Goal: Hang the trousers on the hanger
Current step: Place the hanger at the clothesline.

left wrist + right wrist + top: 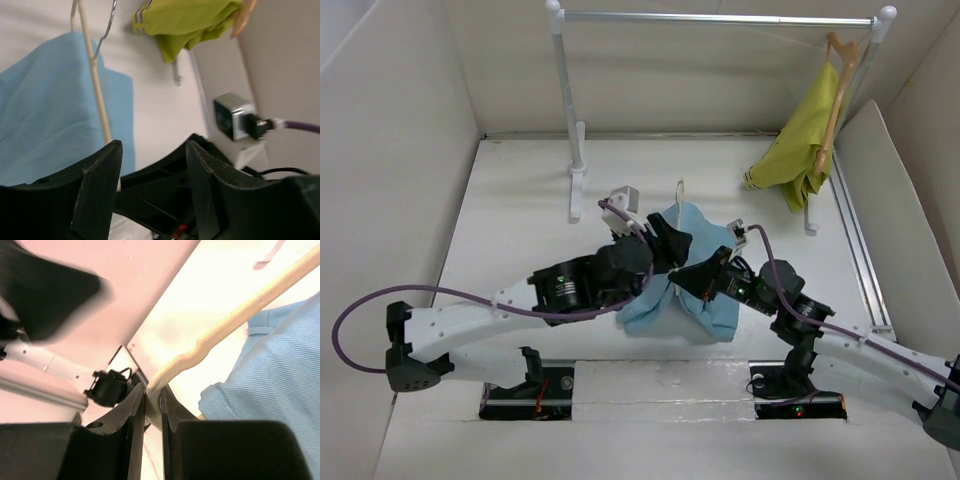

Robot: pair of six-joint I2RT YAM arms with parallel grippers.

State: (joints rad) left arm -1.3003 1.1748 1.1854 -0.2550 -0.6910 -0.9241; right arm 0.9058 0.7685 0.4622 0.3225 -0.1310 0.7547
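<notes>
The light blue trousers [705,310] hang above the middle of the table, draped over the cream-white hanger, whose thin hook [680,190] sticks out at the far side. My right gripper [686,280] is shut on one end of the hanger [152,390]; the hanger's arm [240,315] runs up and away, with trouser cloth [280,385] beside it. My left gripper [665,243] is open over the trousers. In the left wrist view its open fingers [152,155] hold nothing; the hanger bar [97,95] passes just behind the left finger, over blue cloth [45,110].
A white clothes rail [720,17] stands at the back of the table. A yellow-green garment [800,140] hangs at its right end on a tan wooden hanger [840,90]. White walls enclose the table on the left, back and right.
</notes>
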